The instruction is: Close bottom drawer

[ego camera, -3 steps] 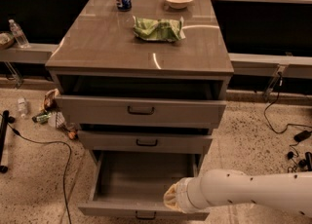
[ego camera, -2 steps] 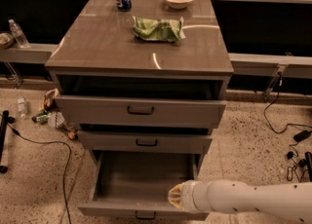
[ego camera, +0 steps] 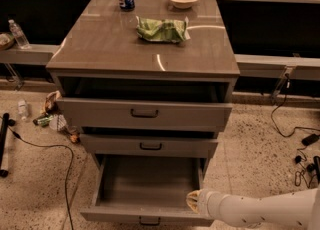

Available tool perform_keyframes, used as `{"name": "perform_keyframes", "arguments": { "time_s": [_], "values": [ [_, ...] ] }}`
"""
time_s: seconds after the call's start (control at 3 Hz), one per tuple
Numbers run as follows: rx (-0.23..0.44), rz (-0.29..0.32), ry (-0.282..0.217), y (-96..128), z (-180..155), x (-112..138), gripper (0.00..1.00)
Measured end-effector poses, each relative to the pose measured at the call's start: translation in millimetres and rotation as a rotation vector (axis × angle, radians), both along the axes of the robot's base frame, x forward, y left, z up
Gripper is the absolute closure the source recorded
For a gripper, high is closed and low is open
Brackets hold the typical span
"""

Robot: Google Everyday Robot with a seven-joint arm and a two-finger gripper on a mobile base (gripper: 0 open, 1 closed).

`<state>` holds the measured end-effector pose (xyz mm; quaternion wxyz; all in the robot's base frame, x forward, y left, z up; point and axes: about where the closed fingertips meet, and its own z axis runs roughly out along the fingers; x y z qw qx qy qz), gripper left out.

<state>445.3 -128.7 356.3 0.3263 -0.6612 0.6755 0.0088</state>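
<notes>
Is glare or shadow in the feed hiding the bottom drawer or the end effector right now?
Camera view: glare only streaks the cabinet top; the bottom drawer is dim inside but readable, pulled far out; the end effector, at its front right corner, is well lit; the top drawer's opening lies in deep shadow.

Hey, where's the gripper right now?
In the camera view, the gripper is low on the right, at the front right corner of the pulled-out bottom drawer, below the middle drawer.
</notes>
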Motion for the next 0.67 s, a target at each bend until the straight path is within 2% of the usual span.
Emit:
{"name": "perform_keyframes", "arguments": {
  "time_s": [0.33,0.67],
  "values": [
    [-0.001,-0.009,0.001,-2,-4,-1,1.00],
    [-0.013,-0.077,0.011,-16,-36,-7,1.00]
  ]
}}
